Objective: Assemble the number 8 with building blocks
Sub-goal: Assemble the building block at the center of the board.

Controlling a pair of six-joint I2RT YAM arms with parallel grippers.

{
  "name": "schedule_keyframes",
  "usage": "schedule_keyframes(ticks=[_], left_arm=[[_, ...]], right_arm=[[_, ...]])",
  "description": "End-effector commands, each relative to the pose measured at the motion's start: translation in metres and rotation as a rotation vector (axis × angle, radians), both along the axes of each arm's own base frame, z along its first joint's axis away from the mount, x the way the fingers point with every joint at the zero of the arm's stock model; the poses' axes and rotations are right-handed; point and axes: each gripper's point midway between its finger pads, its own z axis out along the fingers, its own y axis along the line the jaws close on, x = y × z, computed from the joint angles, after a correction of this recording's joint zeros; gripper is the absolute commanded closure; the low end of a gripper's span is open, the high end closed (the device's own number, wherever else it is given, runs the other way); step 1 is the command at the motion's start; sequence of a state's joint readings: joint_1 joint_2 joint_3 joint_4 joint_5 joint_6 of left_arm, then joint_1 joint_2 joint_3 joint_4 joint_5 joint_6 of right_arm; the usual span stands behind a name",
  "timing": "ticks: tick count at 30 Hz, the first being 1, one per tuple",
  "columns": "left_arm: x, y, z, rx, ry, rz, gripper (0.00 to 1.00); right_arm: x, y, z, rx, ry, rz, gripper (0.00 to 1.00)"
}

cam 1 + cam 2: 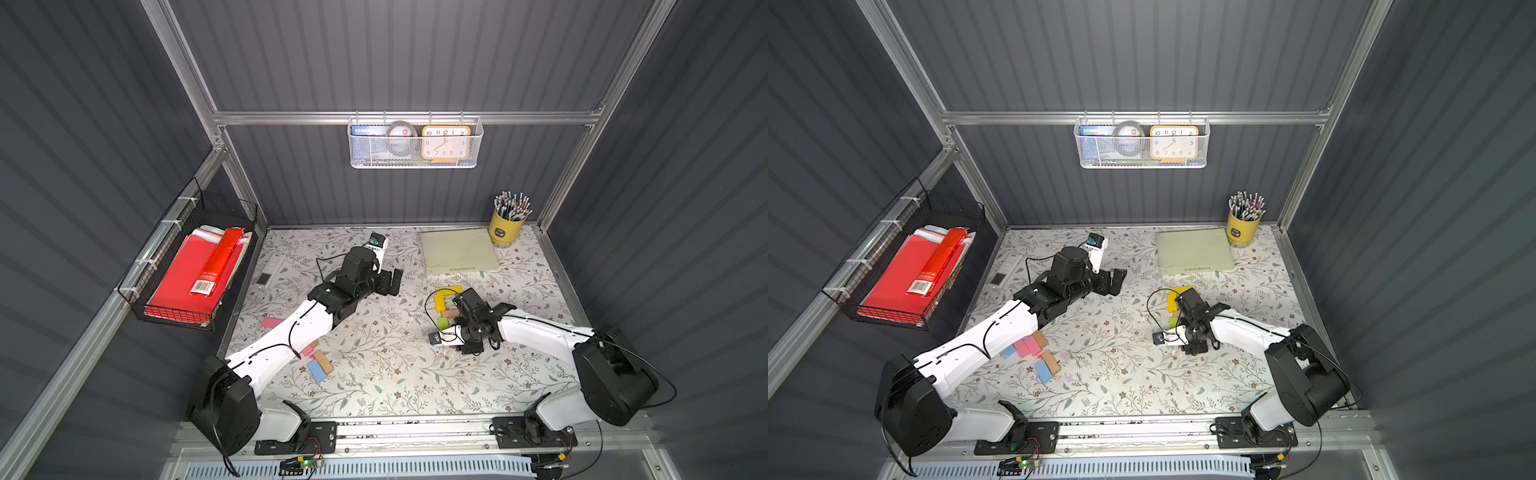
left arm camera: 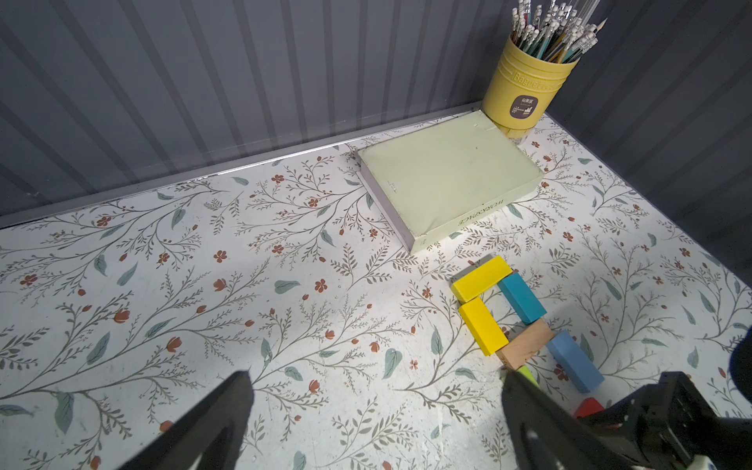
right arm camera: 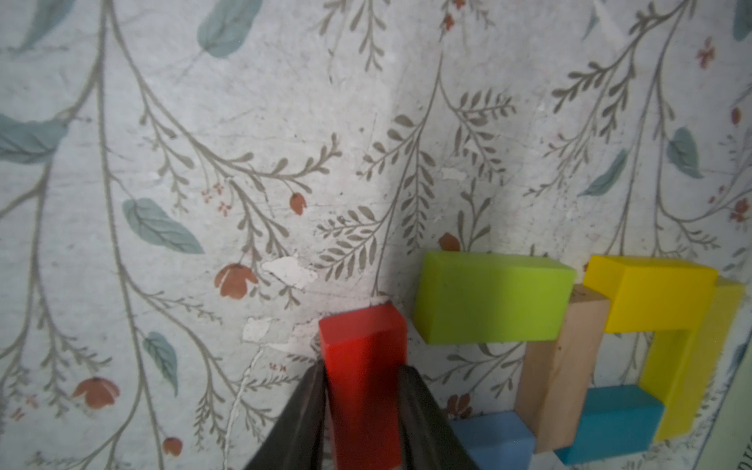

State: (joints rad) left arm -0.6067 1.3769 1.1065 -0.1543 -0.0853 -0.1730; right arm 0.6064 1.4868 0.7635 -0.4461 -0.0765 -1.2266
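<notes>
My right gripper (image 3: 362,368) is shut on a red block (image 3: 362,350), held low over the floral table. Right beside it lies a partial figure of building blocks: a green block (image 3: 492,297), two yellow ones (image 3: 651,297), a tan one (image 3: 561,374), a teal one (image 3: 610,423) and a blue one (image 3: 492,441). In the left wrist view the same figure (image 2: 521,321) shows beyond one finger. My left gripper (image 2: 376,376) is open over bare table, left of the figure (image 1: 446,299). Loose pink, tan and blue blocks (image 1: 1036,353) lie partly under the left arm.
A pale green book (image 1: 457,251) and a yellow pencil cup (image 1: 505,228) stand at the back right, just behind the figure. A black wire basket of red folders (image 1: 195,270) hangs on the left wall. A white mesh basket with a clock (image 1: 415,143) hangs on the back wall.
</notes>
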Motion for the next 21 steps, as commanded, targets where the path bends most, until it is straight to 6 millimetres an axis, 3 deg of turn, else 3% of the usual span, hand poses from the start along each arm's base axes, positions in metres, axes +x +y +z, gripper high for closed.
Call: schedule_keyframes(ticks=[1, 21], left_arm=[[0.0007, 0.0003, -0.0053, 0.008, 0.004, -0.014, 0.00], [0.0011, -0.0009, -0.0062, 0.010, 0.006, -0.020, 0.01]], right_arm=[[-0.0043, -0.0054, -0.0059, -0.015, 0.016, -0.005, 0.67], [0.0025, -0.0034, -0.0038, -0.003, -0.016, -0.021, 0.54]])
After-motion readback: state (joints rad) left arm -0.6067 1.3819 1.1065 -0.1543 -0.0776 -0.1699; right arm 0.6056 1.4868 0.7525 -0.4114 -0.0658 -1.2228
